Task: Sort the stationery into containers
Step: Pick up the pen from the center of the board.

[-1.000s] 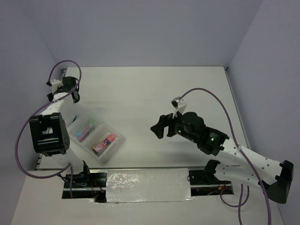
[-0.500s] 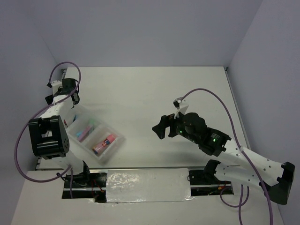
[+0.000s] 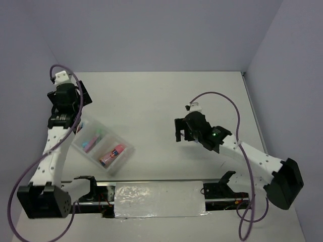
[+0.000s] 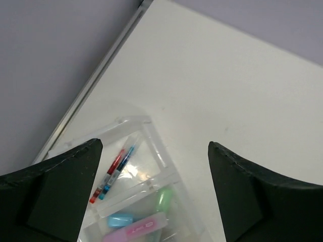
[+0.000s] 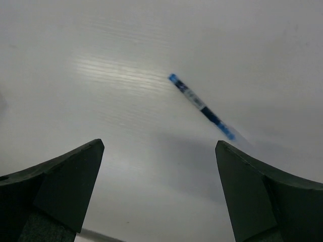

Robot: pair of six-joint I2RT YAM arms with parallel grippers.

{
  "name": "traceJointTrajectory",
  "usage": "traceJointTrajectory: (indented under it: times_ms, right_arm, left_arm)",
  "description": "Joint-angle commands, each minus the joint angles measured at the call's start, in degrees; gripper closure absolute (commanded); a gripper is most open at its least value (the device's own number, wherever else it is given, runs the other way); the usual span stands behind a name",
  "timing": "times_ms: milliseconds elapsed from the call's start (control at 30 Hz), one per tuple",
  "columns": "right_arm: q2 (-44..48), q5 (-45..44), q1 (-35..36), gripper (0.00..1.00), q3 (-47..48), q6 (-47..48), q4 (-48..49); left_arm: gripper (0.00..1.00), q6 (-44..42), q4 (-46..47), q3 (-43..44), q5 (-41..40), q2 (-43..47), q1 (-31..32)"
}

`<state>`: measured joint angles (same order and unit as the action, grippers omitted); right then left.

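Hovering over a loose blue pen (image 5: pixel 202 107), the right claw (image 5: pixel 157 147) gapes empty; it should lower and pinch; left claw (image 4: pixel 154 147) gapes empty above the tray (image 4: pixel 132 121).

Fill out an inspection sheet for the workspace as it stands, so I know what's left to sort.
Surface: white table, no spills seen.
Job's things: clear three-compartment plastic tray holds thin red and blue pens in one compartment, pastel highlighters in the next, fat pink tube in the third. One thin blue pen lies loose on the table in front of the right gripper.
Clutter: nothing seen.
Grippers: left gripper open above the tray, empty; right gripper open, empty.
Cables: purple cables loop off both arms.
Surroundings: plain pale walls; nothing else seen.
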<state>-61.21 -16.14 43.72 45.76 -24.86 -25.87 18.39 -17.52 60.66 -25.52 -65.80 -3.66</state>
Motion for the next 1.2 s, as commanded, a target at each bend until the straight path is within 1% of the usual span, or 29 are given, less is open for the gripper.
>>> traceJointTrajectory:
  times_ms: [0, 67, 133, 167, 200, 233, 300, 400, 467, 600, 700, 833, 867, 967, 1000, 1033, 1100, 1133, 1167]
  right_arm:
    - [-5.1, -1.4, -5.4, 0.00, 2.8, 4.5, -3.7]
    - [-8.8, -0.7, -7.6, 0.01, 3.8, 8.0, -3.2]
    - [-12.1, -0.2, -12.1, 0.03, 4.8, 11.2, -3.5]
    - [-13.7, 0.1, -13.5, 0.05, 5.7, 11.6, -3.6]
    - [-17.1, 1.0, -14.9, 0.11, 6.3, 11.8, -3.7]
    - [-18.5, 3.4, -16.8, 0.12, 6.5, 12.5, -3.1]
    - [-22.4, 5.0, -17.3, 0.15, 7.1, 13.5, -1.1]
    - [-26.9, 10.1, -17.9, 0.21, 8.6, 16.2, 0.3]
    - [-28.4, 11.4, -17.9, 0.25, 9.6, 16.5, 0.0]
    - [-29.1, 12.1, -17.9, 0.26, 9.2, 16.2, 0.6]
    - [-29.3, 13.1, -17.9, 0.30, 8.7, 16.2, 0.7]
    - [-34.0, 13.2, -17.9, 0.42, 9.6, 15.9, -1.3]
    - [-34.8, 12.5, -18.0, 0.46, 9.9, 15.9, -2.5]
    - [-36.4, 13.1, -17.8, 0.53, 9.7, 15.6, -3.2]
    - [-36.5, 13.9, -17.8, 0.56, 9.6, 15.5, -3.3]
    - [-36.5, 14.5, -17.6, 0.64, 9.3, 15.4, -3.1]
    - [-35.8, 15.8, -16.3, 0.73, 8.7, 15.3, -2.3]
    - [-35.6, 15.8, -15.6, 0.87, 8.5, 15.2, -2.1]
    - [-34.4, 15.8, -14.5, 0.93, 8.4, 15.0, -0.9]
  left_arm:
    - [0.01, -0.5, 2.8, -2.6, 5.5, 7.6, 1.2]
    - [0.01, 0.3, 0.6, -4.4, 8.9, 11.8, 1.2]
    - [0.01, 0.7, -0.3, -6.8, 10.6, 16.5, 1.2]
    - [0.01, 0.9, -0.3, -8.1, 11.2, 17.9, 1.2]
    - [0.01, 0.9, -0.4, -10.4, 12.7, 19.5, 1.2]
    - [0.01, 0.9, -0.5, -11.2, 13.6, 22.2, 1.1]
    - [0.01, 1.0, -0.4, -13.4, 15.4, 25.3, 1.2]
    - [0.01, 1.3, 0.4, -14.3, 17.7, 26.4, 1.2]
    - [0.01, 1.3, 0.2, -13.7, 18.5, 25.1, 1.2]
    - [0.01, 1.2, -0.7, -13.0, 20.0, 23.4, 1.1]
    - [0.01, 1.3, -0.3, -13.4, 20.3, 24.0, 1.1]
    - [0.01, 1.2, -0.3, -13.5, 20.9, 23.7, 1.1]
    - [0.01, 1.2, -0.4, -13.4, 21.0, 23.4, 1.2]
    - [0.01, 1.3, -0.4, -13.4, 21.6, 23.3, 1.2]
    - [0.01, 1.4, -0.3, -13.4, 21.8, 23.3, 1.1]
    - [0.01, 1.4, -0.2, -13.4, 22.3, 23.3, 1.1]
    - [0.01, 1.7, 0.1, -13.6, 25.0, 23.0, 1.1]
    - [0.01, 2.0, 0.2, -13.5, 26.6, 22.7, 1.2]
    - [0.01, 3.0, 0.1, -13.6, 32.4, 21.9, 1.1]
